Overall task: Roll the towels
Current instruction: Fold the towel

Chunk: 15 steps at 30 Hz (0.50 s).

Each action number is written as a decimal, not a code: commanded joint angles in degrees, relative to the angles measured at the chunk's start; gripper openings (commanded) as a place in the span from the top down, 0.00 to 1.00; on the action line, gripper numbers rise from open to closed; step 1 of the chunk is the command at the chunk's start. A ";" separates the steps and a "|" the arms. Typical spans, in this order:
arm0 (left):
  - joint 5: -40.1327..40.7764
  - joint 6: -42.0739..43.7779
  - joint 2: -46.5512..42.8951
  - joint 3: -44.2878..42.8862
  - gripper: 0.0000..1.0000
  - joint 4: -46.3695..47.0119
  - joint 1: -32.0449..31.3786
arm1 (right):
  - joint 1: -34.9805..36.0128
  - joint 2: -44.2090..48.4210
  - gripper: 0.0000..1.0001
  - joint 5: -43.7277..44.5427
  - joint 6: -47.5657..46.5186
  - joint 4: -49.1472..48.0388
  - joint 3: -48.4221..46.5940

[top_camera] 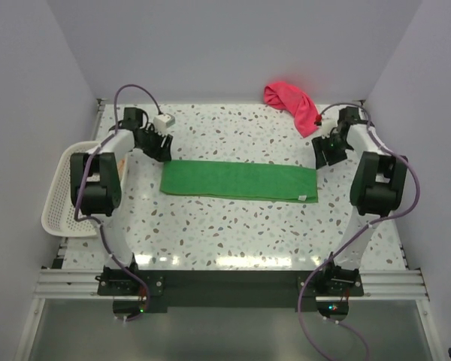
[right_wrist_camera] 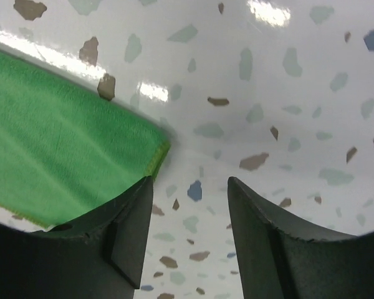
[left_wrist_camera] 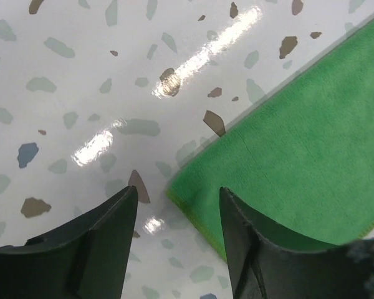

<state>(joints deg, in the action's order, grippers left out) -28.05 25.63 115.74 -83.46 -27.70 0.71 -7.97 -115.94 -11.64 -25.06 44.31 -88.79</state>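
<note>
Green towel lies flat as a long folded strip mid table, pink towel bunched far right. Left gripper and right gripper jaws apart, empty, at green's far corners. Roll well: pinch one short end, keep edges square, tight

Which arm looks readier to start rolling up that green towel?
Left, narrowly. Both stand open at opposite ends, but the left gripper straddles a corner of the green towel, while the right gripper hangs mostly over table.
</note>
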 commanded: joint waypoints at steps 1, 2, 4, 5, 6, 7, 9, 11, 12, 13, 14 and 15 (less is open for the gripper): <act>0.54 -2.51 -10.09 4.25 0.38 3.70 0.17 | -1.09 6.69 0.46 -2.42 5.01 7.17 -0.69; 0.63 -2.60 -11.40 5.14 0.38 3.71 0.26 | -1.17 7.21 0.47 -2.68 5.54 7.62 1.50; 0.89 -2.86 -14.40 7.25 0.37 3.88 0.17 | -1.17 8.44 0.48 -2.95 6.86 8.24 4.05; 0.63 -2.95 -15.28 7.78 0.37 3.89 0.26 | -1.09 8.71 0.48 -2.78 7.47 8.07 6.50; 0.37 -3.13 -16.59 8.22 0.37 3.89 0.26 | -1.09 9.15 0.48 -2.51 7.92 7.72 7.83; 0.11 -3.30 -17.04 8.92 0.37 3.80 0.26 | -1.09 9.50 0.48 -2.25 8.53 6.67 9.15; -0.60 -3.65 -18.00 9.45 0.37 3.62 0.26 | -1.09 9.24 0.46 -2.33 8.89 6.22 11.79; -1.39 -4.09 -18.62 10.25 0.37 3.62 0.26 | -1.09 8.19 0.46 -2.51 9.41 5.78 13.37; -1.48 -4.18 -18.71 10.60 0.37 3.71 0.17 | -1.09 7.84 0.46 -2.34 9.59 5.52 13.82; -1.74 -4.27 -18.89 11.21 0.37 3.88 0.17 | -1.09 7.66 0.46 -2.25 9.94 4.74 14.08; -1.92 -4.44 -19.06 11.56 0.37 3.97 0.17 | -1.09 7.22 0.46 -2.33 10.03 4.29 14.61; -2.00 -4.45 -19.32 11.83 0.37 4.06 0.17 | -1.17 7.05 0.46 -2.42 10.20 4.03 14.70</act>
<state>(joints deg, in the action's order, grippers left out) -28.32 22.83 98.28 -73.03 -25.36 0.71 -9.13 -108.62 -12.99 -16.75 49.52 -74.28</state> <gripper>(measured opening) 0.631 0.542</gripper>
